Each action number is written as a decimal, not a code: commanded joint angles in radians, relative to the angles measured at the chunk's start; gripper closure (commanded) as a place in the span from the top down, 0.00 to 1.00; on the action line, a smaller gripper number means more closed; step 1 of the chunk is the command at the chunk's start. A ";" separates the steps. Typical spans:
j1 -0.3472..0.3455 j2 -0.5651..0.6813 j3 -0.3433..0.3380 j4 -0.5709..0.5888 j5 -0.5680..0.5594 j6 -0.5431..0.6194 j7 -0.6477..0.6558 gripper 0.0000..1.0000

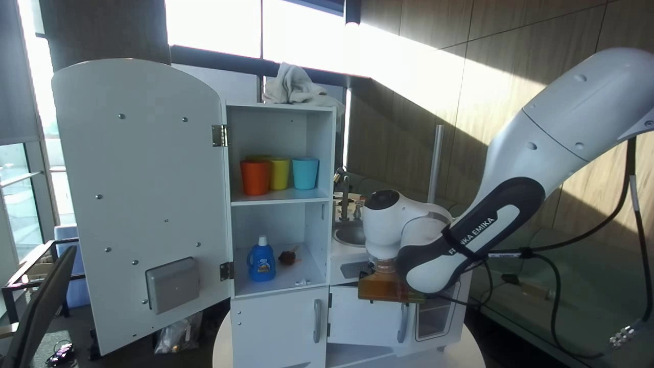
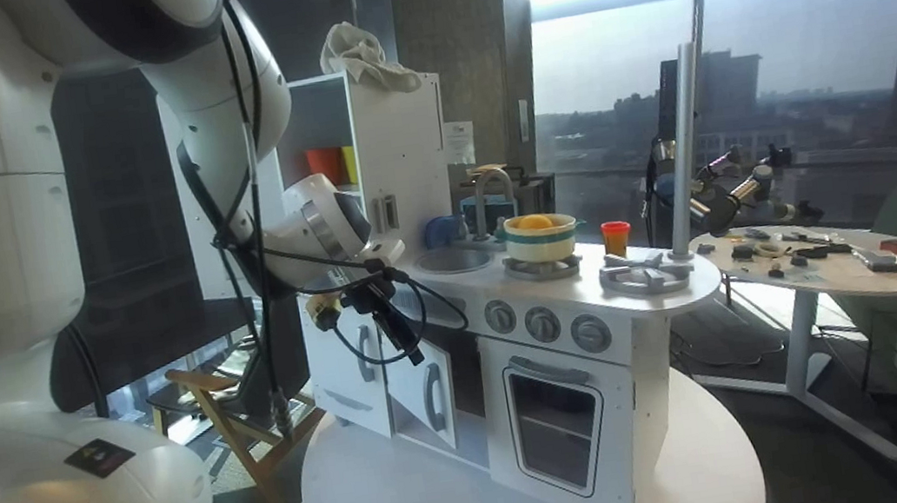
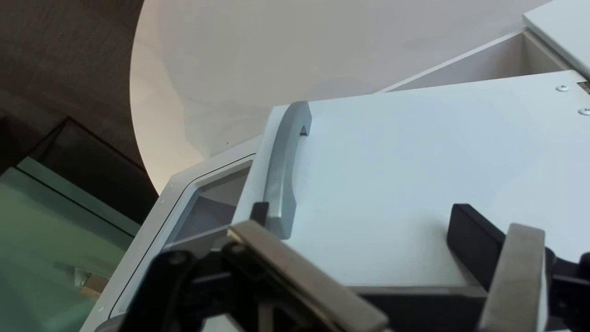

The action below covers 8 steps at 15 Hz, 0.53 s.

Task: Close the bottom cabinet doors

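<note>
While the end effector point(image 3: 362, 221) hangs spread, push the ajar bottom door point(image 3: 405, 161) near its handle point(image 3: 282, 168), ten o'clock in the wrist view, for leverage.

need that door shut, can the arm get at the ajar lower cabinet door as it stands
Probably yes: in the wrist view the open pincer looks close to the outer face of the ajar door, with nothing visible between them.

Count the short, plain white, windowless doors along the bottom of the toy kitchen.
2: one bottom door below the lower shelf, and another bottom door, ajar, under the sink. No others show; any around the back would be hidden.
</note>
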 commanded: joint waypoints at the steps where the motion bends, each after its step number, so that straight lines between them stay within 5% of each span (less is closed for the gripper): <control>1: -0.025 0.020 0.004 0.025 -0.032 -0.011 0.040 1.00; 8: -0.053 0.042 -0.009 0.061 -0.019 -0.019 0.052 1.00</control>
